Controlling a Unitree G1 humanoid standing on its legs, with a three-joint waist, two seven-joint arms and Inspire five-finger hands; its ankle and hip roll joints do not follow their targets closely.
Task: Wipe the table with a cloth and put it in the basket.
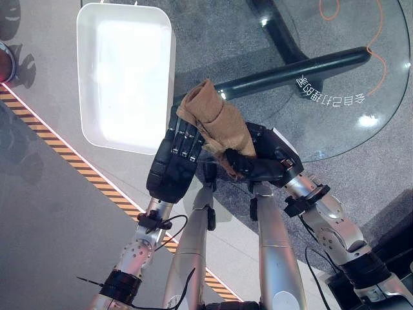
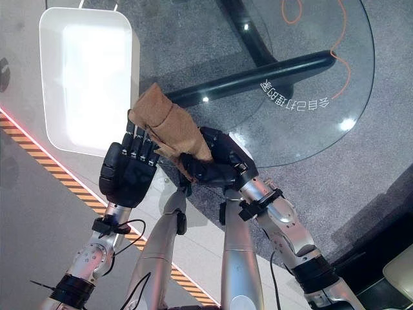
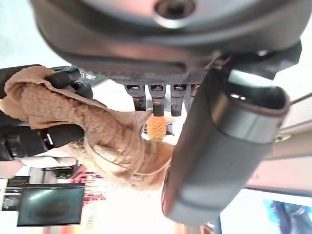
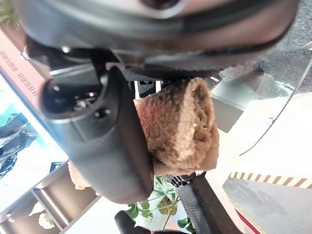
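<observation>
The cloth (image 1: 213,119) is brown and fuzzy, bunched up between the two hands, above the near edge of the glass table (image 1: 361,84). On the left sits the white basket (image 1: 126,77). The left hand (image 1: 173,165) has straight fingers that seem to touch the cloth. The right hand (image 1: 261,161) is curled tight around the cloth.

The place looked like a showroom or demo hall — a round glass table (image 1: 335,123) on a dark metal base, grey floor with hazard-striped tape (image 1: 58,152), and display shelves (image 4: 44,204) with plants.
</observation>
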